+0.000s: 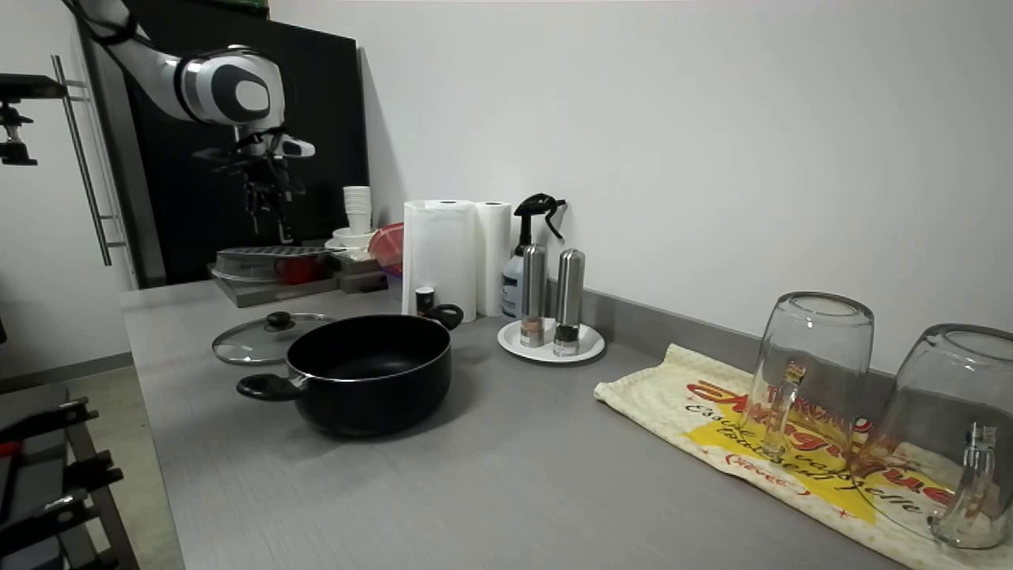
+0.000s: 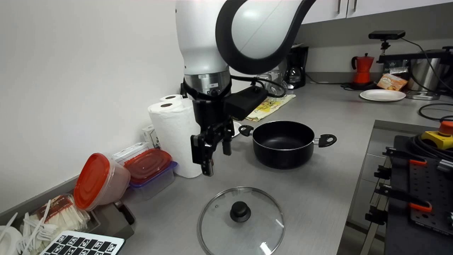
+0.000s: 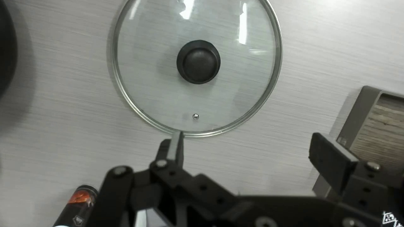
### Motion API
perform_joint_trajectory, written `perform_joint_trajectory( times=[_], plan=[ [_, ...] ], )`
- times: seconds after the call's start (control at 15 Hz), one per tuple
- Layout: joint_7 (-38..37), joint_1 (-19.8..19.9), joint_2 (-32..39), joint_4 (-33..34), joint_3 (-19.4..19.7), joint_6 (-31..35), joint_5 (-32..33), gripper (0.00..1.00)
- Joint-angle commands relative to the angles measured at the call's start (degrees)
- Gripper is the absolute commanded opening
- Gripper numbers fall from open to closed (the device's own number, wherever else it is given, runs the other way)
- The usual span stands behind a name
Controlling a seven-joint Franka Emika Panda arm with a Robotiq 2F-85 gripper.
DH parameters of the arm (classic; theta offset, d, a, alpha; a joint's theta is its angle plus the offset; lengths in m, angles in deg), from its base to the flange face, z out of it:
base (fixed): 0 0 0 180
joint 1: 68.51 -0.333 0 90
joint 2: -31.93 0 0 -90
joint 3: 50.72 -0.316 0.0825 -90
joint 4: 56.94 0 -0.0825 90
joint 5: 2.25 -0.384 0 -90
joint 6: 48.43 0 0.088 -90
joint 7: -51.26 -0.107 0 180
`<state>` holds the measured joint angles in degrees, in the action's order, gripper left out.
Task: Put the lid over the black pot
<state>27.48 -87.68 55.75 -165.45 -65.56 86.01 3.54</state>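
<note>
The glass lid (image 1: 249,347) lies flat on the counter with its dark knob up; it also shows in an exterior view (image 2: 226,232) and in the wrist view (image 3: 148,82). The black pot (image 1: 380,400) stands upright and uncovered beside the lid, also seen in an exterior view (image 2: 283,157); only its edge (image 3: 5,50) shows at the left of the wrist view. My gripper (image 3: 247,142) is open and empty, above the counter. In the wrist view its left fingertip overlaps the lid's rim, and the knob lies beyond the fingers. It hangs in both exterior views (image 1: 270,229) (image 2: 217,159).
Paper towel rolls (image 2: 175,136) stand along the wall, near plastic containers (image 2: 148,164) and a grey tray (image 3: 358,116). A small dark jar (image 3: 77,206) stands near the rolls. Two steel mills (image 1: 534,289) stand on a white plate (image 1: 586,348). Glass mugs (image 1: 815,348) rest on a cloth (image 1: 673,380).
</note>
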Motion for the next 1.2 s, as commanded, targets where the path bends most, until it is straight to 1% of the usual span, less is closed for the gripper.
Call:
perform_joint_trajectory(
  times=[0.0, 0.27, 0.53, 0.73, 1.13],
  plan=[
    [-0.9, -2.3, 6.2, 4.5, 2.2, 1.9, -2.0, 1.0],
    [-1.3, -3.8, 11.1, 7.3, 4.0, 0.3, -3.1, 1.0],
    [-1.1, -4.1, 14.2, 9.7, 4.9, -1.4, -4.2, 1.0],
    [-1.1, -4.1, 15.6, 10.8, 5.3, -3.0, -4.9, 1.0],
    [-1.0, -3.5, 16.9, 10.8, 5.8, -4.9, -6.4, 1.0]
  ],
)
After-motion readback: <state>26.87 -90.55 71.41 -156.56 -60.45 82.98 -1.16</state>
